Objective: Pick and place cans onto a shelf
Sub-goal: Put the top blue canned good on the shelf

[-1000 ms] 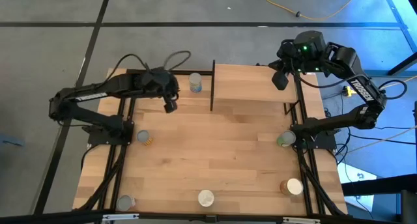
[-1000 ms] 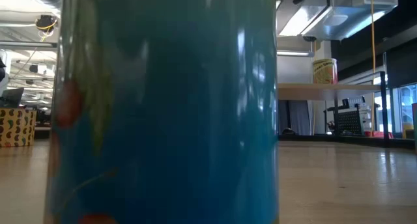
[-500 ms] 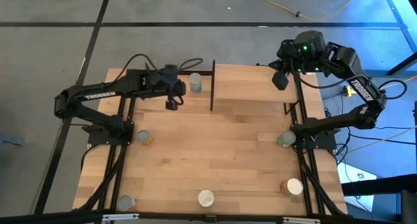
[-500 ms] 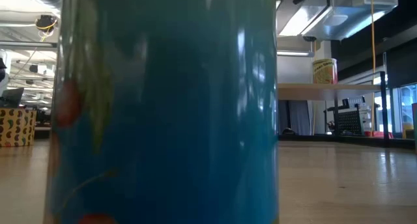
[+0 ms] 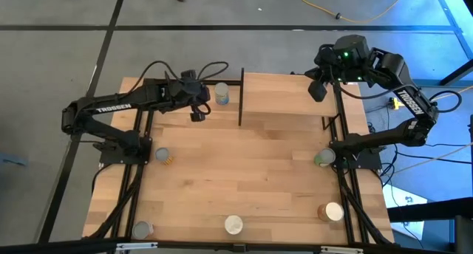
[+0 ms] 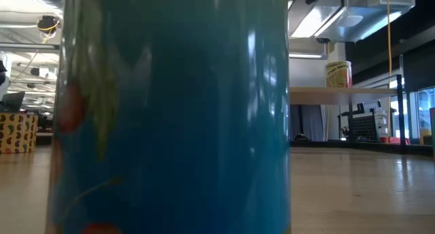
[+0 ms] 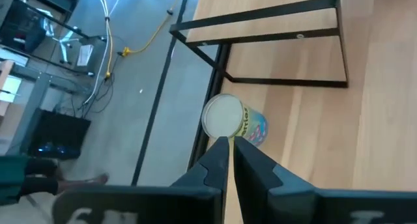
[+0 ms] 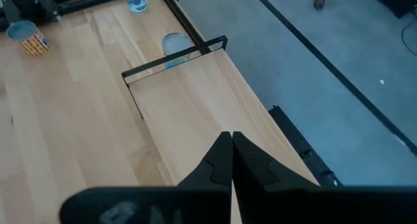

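**Left gripper beside the back can, right gripper clenched over the shelf's corner**

We see the left gripper [image 5: 196, 115] reaching across the back of the table [image 5: 244, 180], just beside a blue-and-yellow can [image 5: 221, 94] that stands upright next to the shelf [image 5: 284, 95]. In the left wrist view its fingers [image 7: 218, 160] are pressed almost together with only a thin slit between them, their tips right at the can [image 7: 233, 120] and holding nothing; the can stands on the tabletop outside the shelf's black frame.

The right gripper [image 5: 318, 90] hangs over the shelf's far right corner. Its fingers [image 8: 221, 155] are clenched on nothing, pointing down at the bare shelf board [image 8: 195, 97].

The shelf top carries no can in the high view. We count 5 more cans on the table from above: an orange one [image 5: 163, 156] near the left arm's base, a green one [image 5: 323, 159] by the right arm's base, a grey one [image 5: 141, 229] at the front left corner, a pale-lidded one [image 5: 233, 224] at the front middle, and an orange one [image 5: 330, 211] at the front right.

In the low view a blue can [image 6: 170, 111] fills most of the frame, and a yellow can [image 6: 338, 74] stands on a raised board behind it.
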Controlling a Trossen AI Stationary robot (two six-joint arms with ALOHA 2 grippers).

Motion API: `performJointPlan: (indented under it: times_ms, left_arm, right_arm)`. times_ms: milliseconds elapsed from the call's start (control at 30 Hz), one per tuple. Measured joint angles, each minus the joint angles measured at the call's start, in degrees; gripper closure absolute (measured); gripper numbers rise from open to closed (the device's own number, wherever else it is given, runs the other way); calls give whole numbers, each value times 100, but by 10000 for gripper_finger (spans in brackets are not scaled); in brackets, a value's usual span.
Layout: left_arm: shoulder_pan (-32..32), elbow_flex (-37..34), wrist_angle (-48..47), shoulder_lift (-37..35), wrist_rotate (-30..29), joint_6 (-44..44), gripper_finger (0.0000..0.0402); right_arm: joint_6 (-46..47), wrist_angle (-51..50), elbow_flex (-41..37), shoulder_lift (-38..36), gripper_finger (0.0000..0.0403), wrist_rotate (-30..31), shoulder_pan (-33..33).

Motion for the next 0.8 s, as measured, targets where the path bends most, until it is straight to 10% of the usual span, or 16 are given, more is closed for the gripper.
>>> performJointPlan:
  times_ms: [233, 500, 800]
  left_arm:
    - [129, -2, -24, 0, 195, 356, 370]
    - [475, -78, 1, 133, 2085, 2031, 378]
    - [1021, -190, 304, 1085, 2068, 2501, 382]
  right_arm:
    - [17, 0, 0, 2, 398, 0, -1]
    - [-29, -2, 0, 2, 398, 0, -1]
    - [-175, -35, 0, 2, 398, 0, -1]
